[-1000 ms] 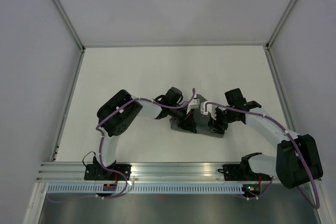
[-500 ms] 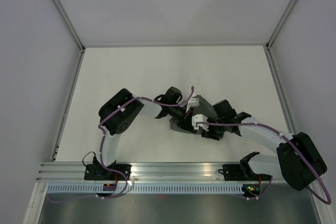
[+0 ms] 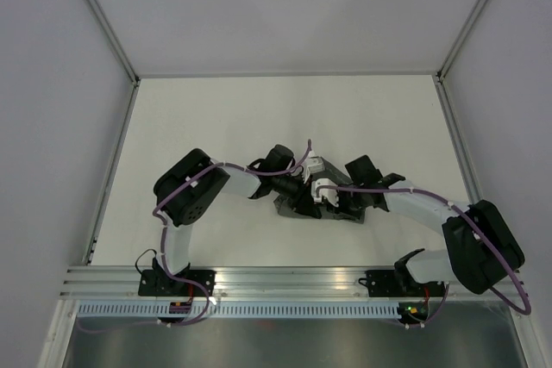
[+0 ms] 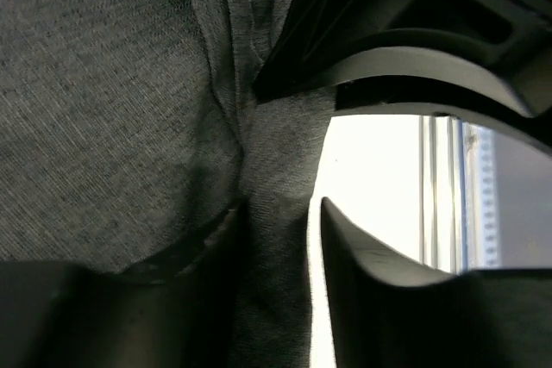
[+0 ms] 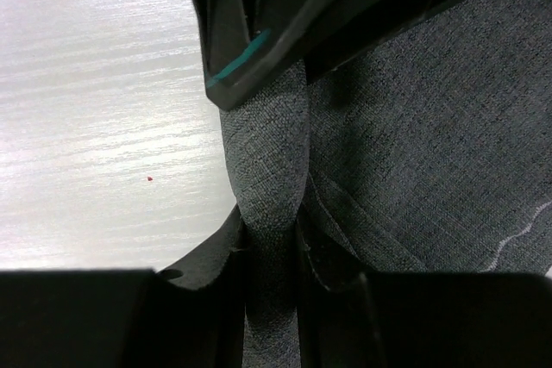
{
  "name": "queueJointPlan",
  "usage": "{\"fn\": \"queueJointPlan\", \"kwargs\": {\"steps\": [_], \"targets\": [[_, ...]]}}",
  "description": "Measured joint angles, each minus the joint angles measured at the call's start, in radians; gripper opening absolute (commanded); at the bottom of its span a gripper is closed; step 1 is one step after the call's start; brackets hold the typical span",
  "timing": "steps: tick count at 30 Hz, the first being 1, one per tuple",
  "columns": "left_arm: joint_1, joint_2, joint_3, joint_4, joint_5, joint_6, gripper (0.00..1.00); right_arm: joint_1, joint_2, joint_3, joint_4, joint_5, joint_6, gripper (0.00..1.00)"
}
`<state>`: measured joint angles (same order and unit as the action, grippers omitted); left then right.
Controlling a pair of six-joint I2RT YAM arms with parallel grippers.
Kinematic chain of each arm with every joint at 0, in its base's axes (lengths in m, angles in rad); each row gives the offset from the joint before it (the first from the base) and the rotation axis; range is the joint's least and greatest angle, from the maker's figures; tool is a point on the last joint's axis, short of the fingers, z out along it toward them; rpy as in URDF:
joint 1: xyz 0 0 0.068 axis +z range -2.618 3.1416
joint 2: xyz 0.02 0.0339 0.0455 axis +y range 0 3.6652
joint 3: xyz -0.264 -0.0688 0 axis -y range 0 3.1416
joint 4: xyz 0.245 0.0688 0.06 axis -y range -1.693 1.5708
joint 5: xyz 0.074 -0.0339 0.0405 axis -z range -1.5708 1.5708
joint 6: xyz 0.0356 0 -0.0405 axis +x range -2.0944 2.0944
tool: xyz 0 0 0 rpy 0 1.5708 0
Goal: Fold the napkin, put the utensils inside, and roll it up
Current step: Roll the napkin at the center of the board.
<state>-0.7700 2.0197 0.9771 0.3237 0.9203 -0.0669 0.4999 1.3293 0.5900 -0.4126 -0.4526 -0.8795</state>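
The dark grey napkin [image 3: 289,206] lies largely flat at mid-table, mostly under both wrists. In the right wrist view my right gripper [image 5: 269,230] is shut on a narrow raised fold of the napkin [image 5: 431,144]. In the left wrist view a fold of the napkin [image 4: 112,109] runs between the fingers of my left gripper [image 4: 280,213]. The cloth rests against the left finger, and a thin bright gap separates it from the right finger [image 4: 388,282]. From above, the left gripper [image 3: 309,198] and right gripper [image 3: 332,200] nearly touch. The utensils are hidden.
White tabletop [image 3: 259,118] surrounds the napkin, bounded by grey walls at the back and sides. An aluminium rail [image 3: 285,280] with both arm bases runs along the near edge. Each wrist view shows the other gripper's black body close by [image 4: 405,32], [image 5: 285,15].
My right arm swung left toward the left gripper and its jaws closed onto a fold of the napkin. The left jaws loosened slightly around their fold.
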Motion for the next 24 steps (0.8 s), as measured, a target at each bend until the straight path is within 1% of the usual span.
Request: {"fn": "queueJointPlan", "kwargs": {"steps": [1,2,3,5,8,13,17,20,22,23,24], "targets": [[0.0,-0.007,-0.01,0.009,-0.018,-0.024,0.48,-0.007,0.014,0.012,-0.011,-0.008,-0.004,0.01],[0.0,-0.018,-0.02,0.021,-0.031,-0.05,0.44,-0.013,0.026,0.023,-0.017,-0.016,-0.006,0.0],[0.0,-0.028,-0.031,0.03,-0.058,-0.071,0.42,-0.023,0.044,0.037,-0.028,-0.027,-0.01,0.0],[0.001,-0.048,-0.07,0.079,-0.11,-0.112,0.48,-0.043,0.083,0.072,-0.052,-0.055,-0.019,0.0],[0.0,-0.098,-0.145,0.164,-0.198,-0.182,0.52,-0.075,0.146,0.13,-0.1,-0.097,-0.042,0.01],[0.003,-0.243,-0.314,0.273,-0.425,-0.263,0.63,-0.13,0.254,0.233,-0.205,-0.167,-0.08,0.0],[-0.008,-0.372,-0.381,0.271,-0.574,-0.259,0.64,-0.168,0.367,0.347,-0.314,-0.203,-0.093,0.0],[-0.054,-0.442,-0.409,0.282,-0.665,-0.212,0.71,-0.184,0.45,0.436,-0.388,-0.225,-0.092,0.0],[-0.102,-0.479,-0.446,0.326,-0.716,-0.154,0.86,-0.186,0.496,0.485,-0.438,-0.236,-0.09,0.0],[-0.127,-0.493,-0.461,0.335,-0.739,-0.122,0.87,-0.188,0.523,0.512,-0.467,-0.241,-0.089,0.0],[-0.149,-0.498,-0.464,0.328,-0.761,-0.088,0.86,-0.19,0.55,0.542,-0.497,-0.247,-0.088,0.01]]}}
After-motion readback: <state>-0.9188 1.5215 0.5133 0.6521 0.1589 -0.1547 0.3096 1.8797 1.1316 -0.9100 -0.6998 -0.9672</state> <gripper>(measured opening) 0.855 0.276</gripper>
